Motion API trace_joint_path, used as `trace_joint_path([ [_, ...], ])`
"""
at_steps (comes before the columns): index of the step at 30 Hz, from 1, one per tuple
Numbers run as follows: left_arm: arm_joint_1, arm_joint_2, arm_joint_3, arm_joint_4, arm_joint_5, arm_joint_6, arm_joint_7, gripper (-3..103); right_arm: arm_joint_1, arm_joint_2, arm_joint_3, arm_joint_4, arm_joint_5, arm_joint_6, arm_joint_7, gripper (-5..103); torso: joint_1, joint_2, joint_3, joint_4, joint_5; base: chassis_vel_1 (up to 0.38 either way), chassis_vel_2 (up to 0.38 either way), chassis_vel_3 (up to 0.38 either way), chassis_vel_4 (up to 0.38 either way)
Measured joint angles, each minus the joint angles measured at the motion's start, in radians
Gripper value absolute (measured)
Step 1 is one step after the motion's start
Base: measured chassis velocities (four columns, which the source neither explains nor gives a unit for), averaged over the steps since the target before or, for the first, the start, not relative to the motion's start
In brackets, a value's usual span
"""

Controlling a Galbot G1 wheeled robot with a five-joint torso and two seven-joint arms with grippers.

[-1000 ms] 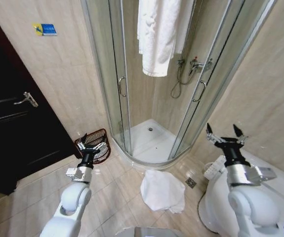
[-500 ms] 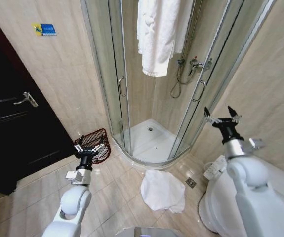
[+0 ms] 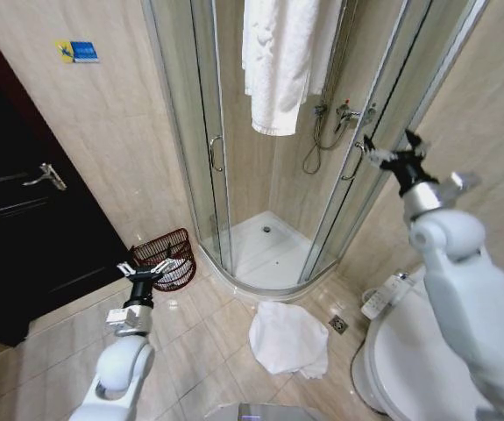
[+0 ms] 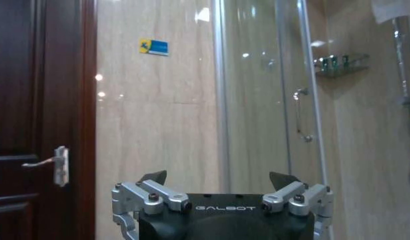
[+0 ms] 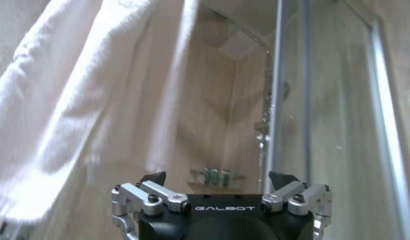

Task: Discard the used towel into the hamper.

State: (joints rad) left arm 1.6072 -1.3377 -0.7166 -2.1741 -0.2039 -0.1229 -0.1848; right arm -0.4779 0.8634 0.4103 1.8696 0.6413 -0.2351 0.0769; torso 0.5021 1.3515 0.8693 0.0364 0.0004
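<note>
Hamper [image 3: 166, 255]: on floor tiles against wall, beside glass shower enclosure [image 3: 234, 175]. Left gripper [image 3: 149, 270]: jaws spread, low, just before hamper. Right gripper [image 3: 394, 153]: jaws spread, raised high by shower door. White towel [image 3: 280, 61]: hanging over enclosure. Second white towel [image 3: 288, 338]: crumpled on floor beside toilet [image 3: 409, 351]

Right claw [image 3: 395, 151] raised to shower-door height (prongs apart); left claw [image 3: 151, 267] lower

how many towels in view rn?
2. One white towel lies crumpled on the floor tiles in front of the shower; one hanging towel drapes high over the shower enclosure. More could be hidden.
</note>
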Motion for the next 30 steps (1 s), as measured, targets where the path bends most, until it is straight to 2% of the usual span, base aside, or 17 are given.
trace_joint_path([
  [2,0.015,-0.010,-0.023,-0.003,-0.010,-0.008,0.009,100,0.118,0.011,-0.070,-0.036,0.009,-0.006,0.008,100,0.000,0.000,0.000,-0.0001,-0.0004,0.000,0.000,0.000,0.000],
  [5,0.021,-0.015,-0.032,-0.003,-0.015,-0.011,0.015,100,0.178,0.022,-0.104,-0.054,0.013,-0.010,0.012,100,0.000,0.000,0.000,-0.0002,-0.0005,0.000,0.000,0.000,0.000],
  [9,0.038,-0.024,-0.061,-0.005,-0.045,-0.027,0.037,100,0.436,0.081,-0.238,-0.149,0.034,-0.042,0.029,100,0.000,0.000,0.000,0.0000,-0.0004,0.000,0.000,0.000,0.000],
  [10,0.038,-0.024,-0.061,-0.005,-0.045,-0.027,0.037,100,0.436,0.081,-0.238,-0.149,0.034,-0.042,0.029,100,0.000,0.000,0.000,0.0000,-0.0004,0.000,0.000,0.000,0.000],
  [12,0.046,-0.026,-0.073,-0.007,-0.053,-0.035,0.051,100,0.564,0.115,-0.287,-0.207,0.039,-0.048,0.032,100,0.000,-0.001,0.000,0.0000,-0.0012,0.000,0.000,0.000,0.000],
  [16,0.054,-0.028,-0.084,-0.008,-0.060,-0.041,0.061,100,0.677,0.156,-0.325,-0.270,0.039,-0.056,0.032,100,0.000,0.000,0.000,-0.0001,-0.0007,0.000,0.000,0.000,0.000],
  [20,0.066,-0.035,-0.100,0.007,-0.064,-0.061,0.081,100,0.853,0.262,-0.369,-0.400,0.023,-0.076,0.040,100,0.000,-0.001,0.000,-0.0001,-0.0008,0.000,0.000,0.000,0.000],
  [21,0.066,-0.035,-0.100,0.007,-0.064,-0.061,0.081,100,0.853,0.262,-0.369,-0.400,0.023,-0.076,0.040,100,0.000,-0.001,0.000,-0.0001,-0.0008,0.000,0.000,0.000,0.000],
  [24,0.067,-0.033,-0.113,0.028,-0.070,-0.074,0.094,100,0.980,0.354,-0.384,-0.520,-0.018,-0.081,0.042,100,0.000,-0.001,0.000,0.0001,-0.0009,0.000,0.000,0.000,0.000],
  [30,0.069,-0.030,-0.123,0.035,-0.081,-0.081,0.102,100,1.066,0.429,-0.401,-0.612,-0.029,-0.089,0.049,100,0.000,-0.001,-0.001,-0.0001,-0.0007,0.000,0.000,0.000,0.000],
])
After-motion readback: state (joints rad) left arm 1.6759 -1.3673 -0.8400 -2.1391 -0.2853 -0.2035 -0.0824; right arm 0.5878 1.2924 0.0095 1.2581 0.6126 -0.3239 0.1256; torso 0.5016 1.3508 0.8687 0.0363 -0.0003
